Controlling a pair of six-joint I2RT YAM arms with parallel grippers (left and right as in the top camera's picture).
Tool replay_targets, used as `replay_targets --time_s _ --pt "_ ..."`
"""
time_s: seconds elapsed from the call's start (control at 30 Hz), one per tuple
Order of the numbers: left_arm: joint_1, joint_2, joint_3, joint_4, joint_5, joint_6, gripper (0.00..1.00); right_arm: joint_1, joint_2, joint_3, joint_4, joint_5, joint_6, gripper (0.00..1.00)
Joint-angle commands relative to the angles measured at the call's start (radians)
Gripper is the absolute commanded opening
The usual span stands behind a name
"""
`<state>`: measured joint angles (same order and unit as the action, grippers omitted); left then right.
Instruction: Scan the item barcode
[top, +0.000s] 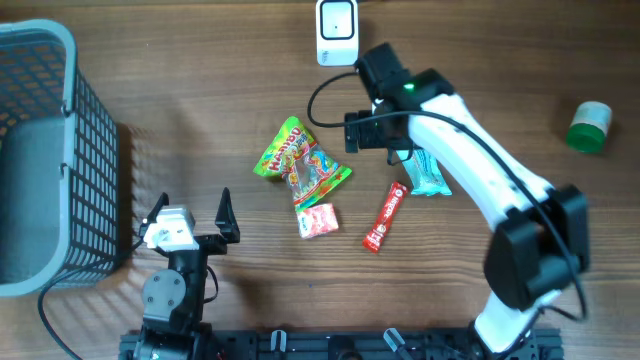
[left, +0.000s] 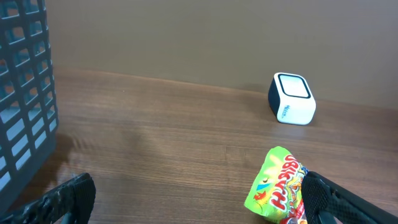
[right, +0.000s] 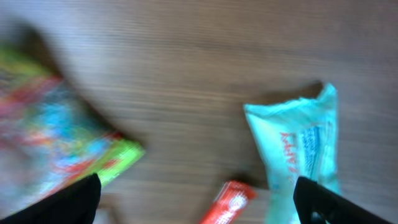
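Over the middle of the table, your right gripper hangs above the wood with its jaws spread wide and nothing between them. Below it lie four packets, and you cannot tell from the views which one is meant for scanning. The green gummy bag lies flat to one side of the claw, and the teal packet lies on the other, partly hidden from above by the white arm. In the right wrist view the bare wood between those two sits under the open fingers; that picture is blurred, so the print on the packets cannot be read. The red stick packet lies at a slant nearer your base, just beside the teal packet's lower end. The small pink packet sits just below the gummy bag, touching or nearly touching its corner.

The white scanner stands at the far edge of the table, well apart from all four packets. No packet is lifted or held toward it.

Your left gripper is held high near the base, close beside the grey wire basket, and its jaws are also at full spread with nothing in them. Its wrist view looks across the wood to the scanner, with the top of the gummy bag showing behind its right finger.

A small green-capped container rests alone toward the far right, well apart from everything else
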<state>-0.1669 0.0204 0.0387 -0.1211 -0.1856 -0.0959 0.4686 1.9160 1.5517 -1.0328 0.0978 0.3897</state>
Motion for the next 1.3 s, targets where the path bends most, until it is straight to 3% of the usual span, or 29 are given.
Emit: replay_targets --time_s 0.0,0.3,0.43,0.47,0.5,0.53,0.63,0.7,0.73,0.83,0.9,0.97,1.03,1.1,1.17,1.27 --pt "0.006 -0.004 -0.003 0.0 -0.009 -0.014 1.0 0.0 0.13 -0.003 -0.046 0.19 -0.023 1.0" --pt "0.006 -0.004 -0.003 0.0 -0.009 -0.014 1.0 -0.002 0.2 -0.034 -0.102 0.314 0.006 1.0" --pt "0.006 -0.004 -0.003 0.0 -0.009 -0.014 1.0 -0.015 0.201 -0.166 0.011 0.322 0.003 1.0" --pt "0.006 -0.004 -0.003 0.0 -0.009 -0.014 1.0 -0.017 0.201 -0.185 0.029 0.325 0.003 0.96" --pt "0.006 -0.004 -0.003 0.0 -0.009 -0.014 1.0 -0.018 0.201 -0.205 0.051 0.328 0.006 0.86" --pt "0.006 -0.004 -0.003 0.0 -0.009 -0.014 1.0 -0.018 0.201 -0.209 0.057 0.328 0.006 0.64" --pt "0.006 -0.004 -0.003 0.0 -0.009 -0.014 1.0 -0.018 0.201 -0.203 0.08 0.328 0.013 0.35" --pt "0.006 -0.004 -0.003 0.0 -0.009 -0.014 1.0 -0.018 0.199 -0.198 0.063 0.327 0.06 0.04" --pt "0.006 -0.004 -0.003 0.0 -0.009 -0.014 1.0 -0.018 0.199 -0.188 0.04 0.311 0.08 0.04" --pt "0.006 -0.004 -0.003 0.0 -0.009 -0.014 1.0 -0.018 0.179 -0.037 -0.11 0.077 0.08 0.04" --pt "0.006 -0.004 -0.003 0.0 -0.009 -0.014 1.0 -0.02 0.167 0.116 -0.178 -0.29 -0.002 0.04" --pt "0.006 -0.004 -0.003 0.0 -0.009 -0.014 1.0 -0.022 0.163 0.209 -0.204 -0.727 -0.174 0.04" --pt "0.006 -0.004 -0.003 0.0 -0.01 -0.014 1.0 -0.022 0.163 0.244 -0.242 -1.007 -0.203 0.04" --pt "0.006 -0.004 -0.003 0.0 -0.009 -0.014 1.0 -0.025 0.163 0.243 -0.25 -1.165 -0.177 0.04" --pt "0.006 -0.004 -0.003 0.0 -0.009 -0.014 1.0 -0.026 0.163 0.241 -0.251 -1.24 -0.07 0.04" --pt "0.006 -0.004 -0.003 0.0 -0.009 -0.014 1.0 -0.027 0.163 0.241 -0.262 -1.333 -0.049 0.04"
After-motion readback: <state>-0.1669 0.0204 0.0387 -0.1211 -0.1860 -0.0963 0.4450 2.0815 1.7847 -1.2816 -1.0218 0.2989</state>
